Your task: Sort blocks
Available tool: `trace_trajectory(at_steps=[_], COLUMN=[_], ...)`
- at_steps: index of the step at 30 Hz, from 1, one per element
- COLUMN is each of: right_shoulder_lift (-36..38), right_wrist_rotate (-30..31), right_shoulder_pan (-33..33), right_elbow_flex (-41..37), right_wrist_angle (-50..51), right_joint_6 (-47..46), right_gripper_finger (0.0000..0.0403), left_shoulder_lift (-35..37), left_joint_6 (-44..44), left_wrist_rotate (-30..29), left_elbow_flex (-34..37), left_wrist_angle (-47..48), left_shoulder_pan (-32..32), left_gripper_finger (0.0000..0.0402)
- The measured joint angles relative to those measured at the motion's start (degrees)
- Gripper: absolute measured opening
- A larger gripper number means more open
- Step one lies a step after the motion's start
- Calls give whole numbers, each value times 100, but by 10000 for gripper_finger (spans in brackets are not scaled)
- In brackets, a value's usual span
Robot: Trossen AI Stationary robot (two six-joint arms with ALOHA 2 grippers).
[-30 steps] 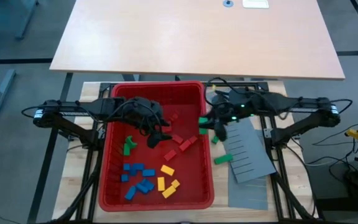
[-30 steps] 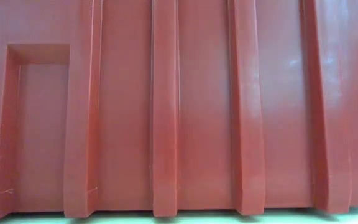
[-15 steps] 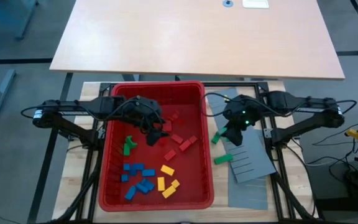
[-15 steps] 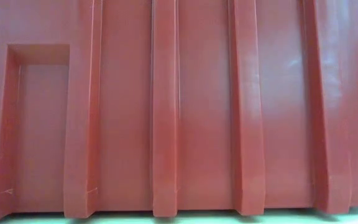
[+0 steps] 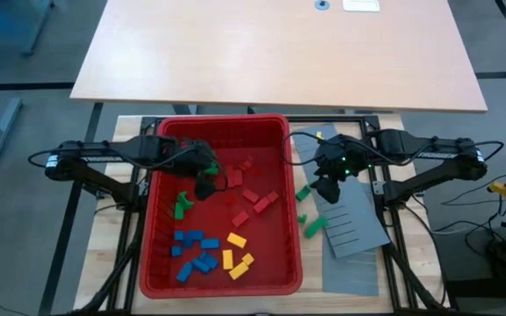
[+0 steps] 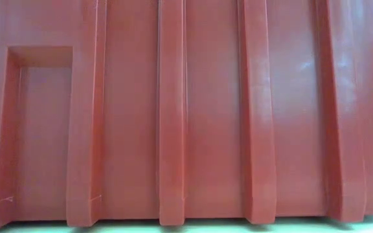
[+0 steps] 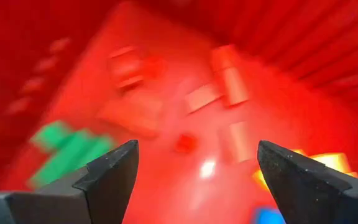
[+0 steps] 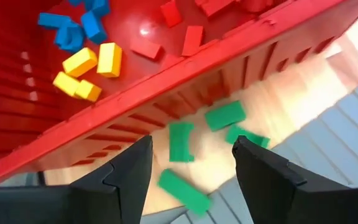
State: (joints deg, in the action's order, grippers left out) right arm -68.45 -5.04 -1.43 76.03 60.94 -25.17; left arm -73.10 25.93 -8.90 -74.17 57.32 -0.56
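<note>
While the large red ribbed plastic bin [image 5: 222, 206] fills the low view with nothing but its side wall, the overhead view shows it sitting on the pale wooden desk [image 5: 108, 263] between the two dark arms, with the flat grey slotted panel [image 5: 351, 219] lying just beside its right wall. A second ago the right end effector [image 5: 326, 189] hung at the bin's right rim with only about two green bricks outside; now it stands over the near edge of the grey panel, its fingers spread and holding nothing, and a loose cluster of small green rectangular bricks [image 8: 224, 116] lies on the desk between the bin wall and the panel, directly below and ahead of the open fingers without touching them. That reads as one more green brick dropped onto the outside pile, so the green sort looks to be advancing. The left end effector [image 5: 203, 180] has meanwhile drawn back toward the bin's left side and hovers inside the bin, jaws wide apart and empty, above the floor. The small red bricks [image 7: 219, 65] lie scattered ahead of it, a pair of green bricks [image 5: 181, 206] rests just to its near left, and the blue bricks [image 5: 196, 250] and yellow bricks [image 5: 235, 252] sit grouped nearer the front wall, well apart from it.
</note>
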Motion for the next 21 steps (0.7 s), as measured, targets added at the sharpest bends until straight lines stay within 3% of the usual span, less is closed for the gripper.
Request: trace_trajectory(at_steps=[3,7,15,21], right_shoulder_lift=[0,0,0,0], right_wrist_rotate=[185,227,223,271], right_shoulder_pan=[0,0,0,0], right_elbow_flex=[-2,-8,-8,-8], right_wrist_angle=[-58,-410,-964,-1027], right_joint_6=[31,33,-79,-52], right_gripper_finger=[197,194,190,185], left_shoulder_lift=[-24,-91,-120,-116], left_joint_6=[-213,-937,-1099,-2196], left_wrist_rotate=[-598,-700,569,688], left_elbow_flex=[0,2,423,1263], left_wrist_angle=[597,992,1927,2003], left_shoulder_pan=[-33,-150,-273,-168], left_gripper_finger=[314,313,313,313])
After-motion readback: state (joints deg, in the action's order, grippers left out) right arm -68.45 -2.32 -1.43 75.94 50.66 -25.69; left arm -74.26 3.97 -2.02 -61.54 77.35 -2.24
